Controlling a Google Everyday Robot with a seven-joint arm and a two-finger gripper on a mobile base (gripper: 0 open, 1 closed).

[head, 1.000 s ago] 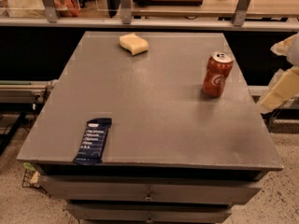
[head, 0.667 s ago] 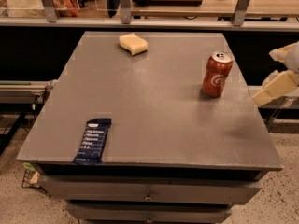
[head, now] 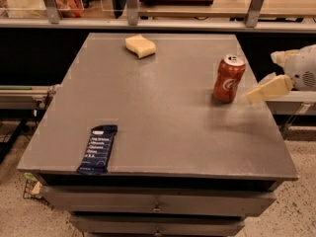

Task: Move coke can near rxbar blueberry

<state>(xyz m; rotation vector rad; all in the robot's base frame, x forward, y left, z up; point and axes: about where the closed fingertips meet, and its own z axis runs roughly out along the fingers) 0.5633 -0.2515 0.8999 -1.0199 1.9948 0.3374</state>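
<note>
**A:** Claw point(head: 260, 78): at the right edge of the worktop point(head: 163, 112), just beside the coke can point(head: 229, 78), on its right. Jaws stand apart and hold nothing. The lower finger point(head: 269, 89) is pale and points down-left toward the can's base. The upper one is only a soft pale shape.

**B:** Contact with the can?

**A:** None seen. A thin strip of worktop shows between the lower fingertip and the can. The white body behind the claw is cut off by the frame edge, so the arm is out of view.

**B:** Can position?

**A:** Upright, right side of the worktop, toward the far half, silver top with tab visible. Only part of the white script shows.

**B:** Rxbar blueberry point(head: 98, 149)?

**A:** Lying flat at the front left, one end at the front edge. It is well apart from the can. Pale lettering is there but too small to read.

**B:** Anything else?

**A:** A yellow sponge point(head: 140, 46) lies near the far edge, left of centre. The drawer fronts point(head: 158, 204) below the worktop are cut off at the bottom.
</note>
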